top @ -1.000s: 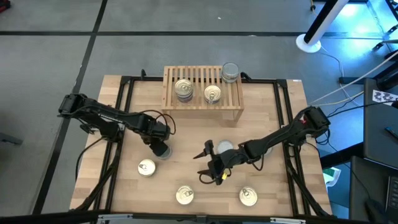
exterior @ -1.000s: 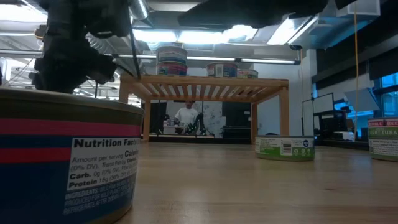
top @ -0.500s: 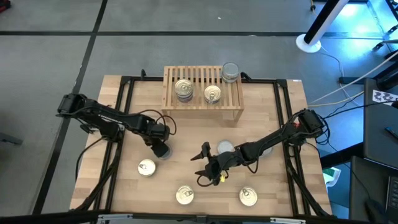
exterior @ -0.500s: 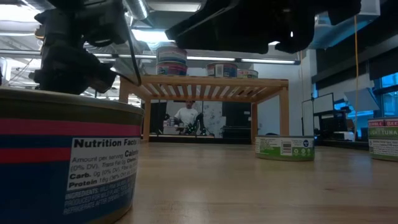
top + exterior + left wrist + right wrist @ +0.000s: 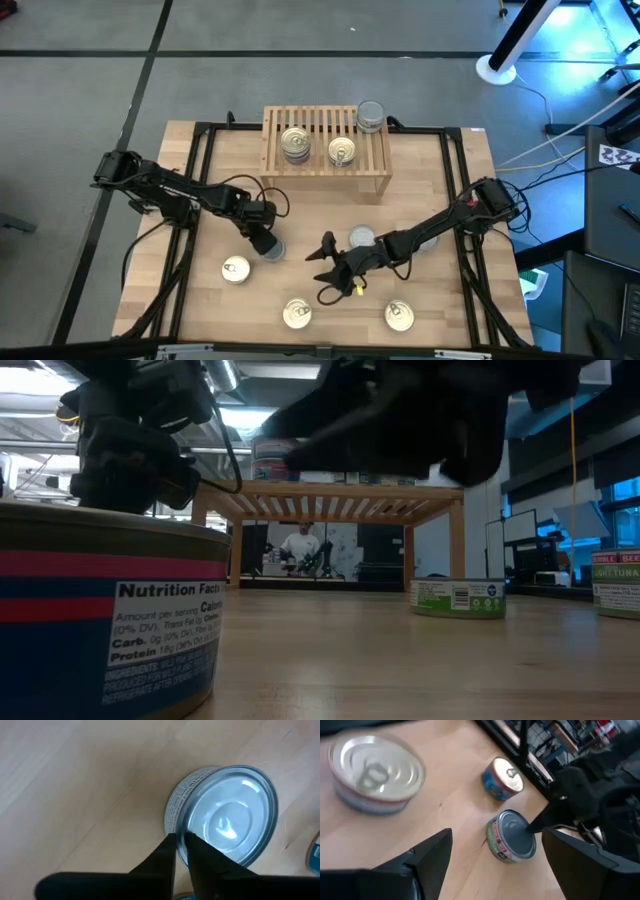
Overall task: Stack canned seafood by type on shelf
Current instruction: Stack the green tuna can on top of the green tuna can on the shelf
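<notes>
left gripper (image 5: 181, 840): narrowed onto silver-lid can (image 5: 227, 817) rim | right gripper (image 5: 322, 275): unchanged, jaws apart

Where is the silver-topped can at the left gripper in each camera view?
High view: can left of centre, in front of the shelf.
Low view: cannot be made out.
Left wrist view: can right of centre.
Right wrist view: can lower middle.
Shared landmark: left gripper, pinching its rim.
</notes>
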Available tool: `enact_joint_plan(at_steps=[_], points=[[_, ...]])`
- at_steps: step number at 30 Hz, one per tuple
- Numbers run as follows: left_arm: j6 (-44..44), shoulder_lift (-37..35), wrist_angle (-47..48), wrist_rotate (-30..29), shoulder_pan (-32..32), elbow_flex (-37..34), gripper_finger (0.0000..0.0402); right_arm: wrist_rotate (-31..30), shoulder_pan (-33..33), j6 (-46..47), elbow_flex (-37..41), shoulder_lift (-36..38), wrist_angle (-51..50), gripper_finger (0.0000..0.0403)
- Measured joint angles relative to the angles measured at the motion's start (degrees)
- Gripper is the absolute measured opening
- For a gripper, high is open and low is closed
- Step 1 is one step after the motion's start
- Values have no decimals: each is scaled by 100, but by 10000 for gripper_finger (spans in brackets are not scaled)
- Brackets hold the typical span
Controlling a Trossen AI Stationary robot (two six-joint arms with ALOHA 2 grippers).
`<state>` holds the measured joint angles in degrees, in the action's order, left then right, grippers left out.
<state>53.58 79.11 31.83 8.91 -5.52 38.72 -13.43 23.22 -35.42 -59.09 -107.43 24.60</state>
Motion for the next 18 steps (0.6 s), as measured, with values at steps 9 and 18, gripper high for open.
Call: enact_joint_plan(at_steps=[9, 18], points=[[208, 30, -191, -4, -7, -5, 4, -120, 0, -859, -14, -612, 537, 308], [481, 387, -928, 48, -11, 22, 4, -351, 0, -1346, -437, -1002, 577, 308]])
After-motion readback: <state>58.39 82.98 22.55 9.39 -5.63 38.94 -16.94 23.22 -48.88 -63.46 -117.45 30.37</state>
